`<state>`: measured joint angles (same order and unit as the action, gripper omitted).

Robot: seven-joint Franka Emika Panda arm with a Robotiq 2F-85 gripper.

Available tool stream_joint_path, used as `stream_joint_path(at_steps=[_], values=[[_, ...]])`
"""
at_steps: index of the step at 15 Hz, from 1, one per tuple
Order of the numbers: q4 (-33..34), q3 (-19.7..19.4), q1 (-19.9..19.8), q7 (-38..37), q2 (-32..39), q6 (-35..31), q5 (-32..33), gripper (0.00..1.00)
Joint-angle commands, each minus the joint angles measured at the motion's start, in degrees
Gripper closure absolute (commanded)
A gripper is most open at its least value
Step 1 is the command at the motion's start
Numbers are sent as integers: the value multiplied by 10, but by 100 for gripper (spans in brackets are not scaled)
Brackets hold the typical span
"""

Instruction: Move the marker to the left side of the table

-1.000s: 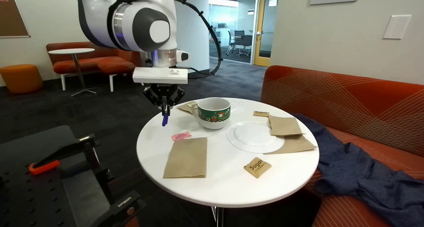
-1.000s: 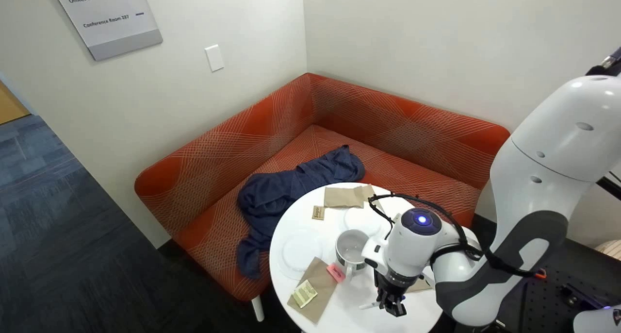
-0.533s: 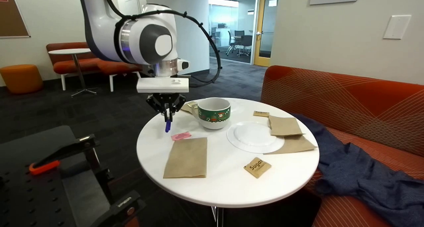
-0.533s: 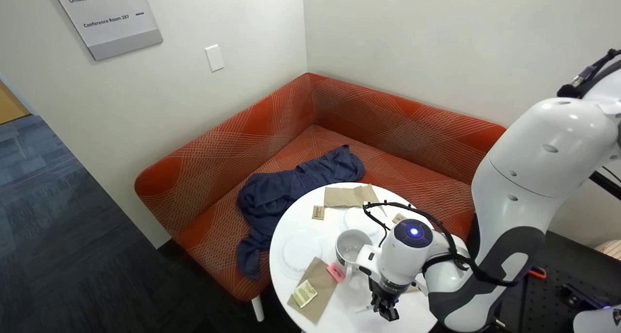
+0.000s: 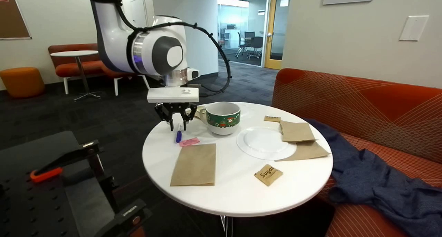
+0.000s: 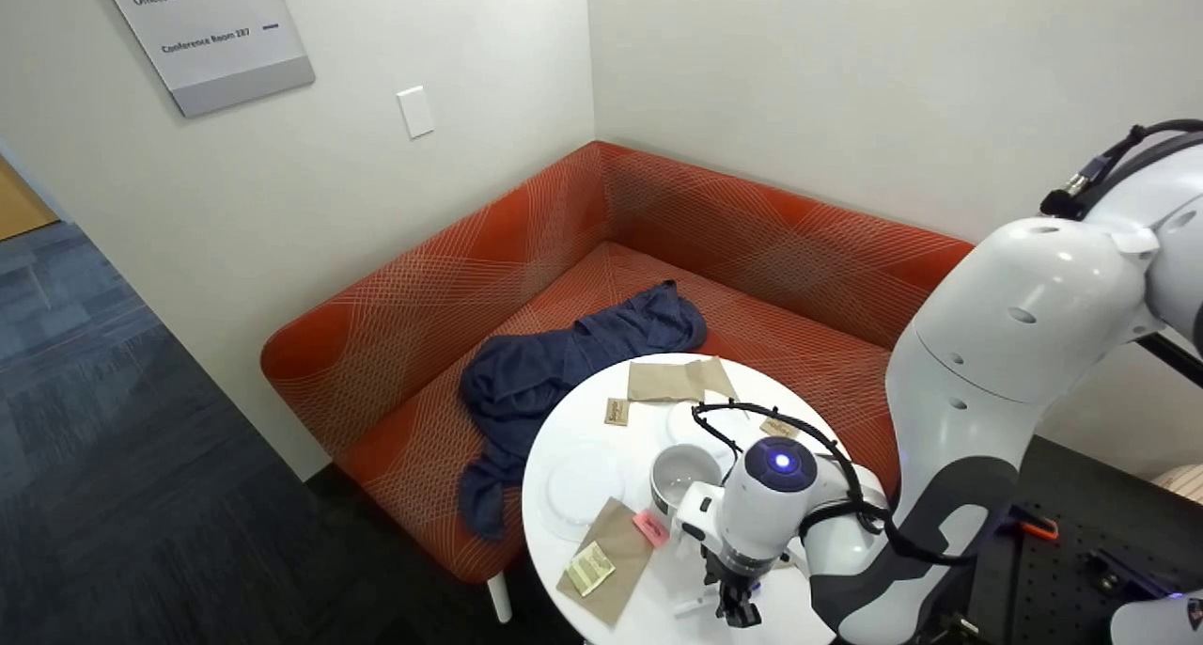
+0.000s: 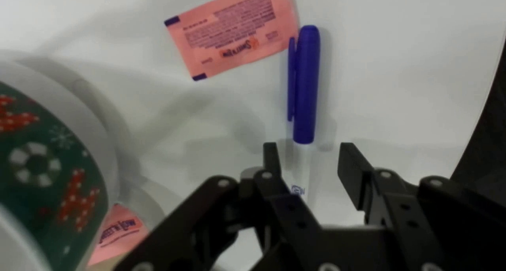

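The marker has a blue-purple cap and a whitish barrel. It lies on the round white table [image 5: 238,199], its cap [image 5: 179,136] against the edge of a pink packet [image 5: 189,142]. In the wrist view the marker's cap [image 7: 306,85] points away from my gripper [image 7: 309,146], and the barrel passes between the open fingers, apart from both. The rear of the barrel is hidden by the gripper. In both exterior views my gripper [image 5: 178,129] is low over the table; it also shows here [image 6: 739,617], with the marker's pale barrel [image 6: 694,607] sticking out beside it.
A green-banded mug [image 5: 222,124] stands close beside the gripper; it fills the left of the wrist view [image 7: 51,156]. A brown napkin [image 5: 195,166], a clear plate [image 5: 266,143] and a sugar packet [image 5: 268,174] lie on the table. The table edge is near the gripper's outer side.
My gripper has come down and slightly right in an exterior view with the marker held in it. Between half a second ago and now it opened, and the marker now lies on the table.
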<state>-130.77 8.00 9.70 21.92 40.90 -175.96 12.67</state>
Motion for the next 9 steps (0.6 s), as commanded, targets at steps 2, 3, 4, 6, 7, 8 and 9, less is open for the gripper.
stream_joint_path(at_steps=[2,3,4,6,7,8,9], values=[[-8,-32,34,-43,-18,-22,16,15],[-13,-39,41,-47,-23,-27,16,8],[-19,-38,42,-49,-32,-25,16,0],[-27,-11,19,-38,-45,-8,16,0],[-31,4,7,-32,-53,1,14,0],[-36,11,1,-30,-58,3,14,0],[-41,19,-5,-30,-66,9,13,0]])
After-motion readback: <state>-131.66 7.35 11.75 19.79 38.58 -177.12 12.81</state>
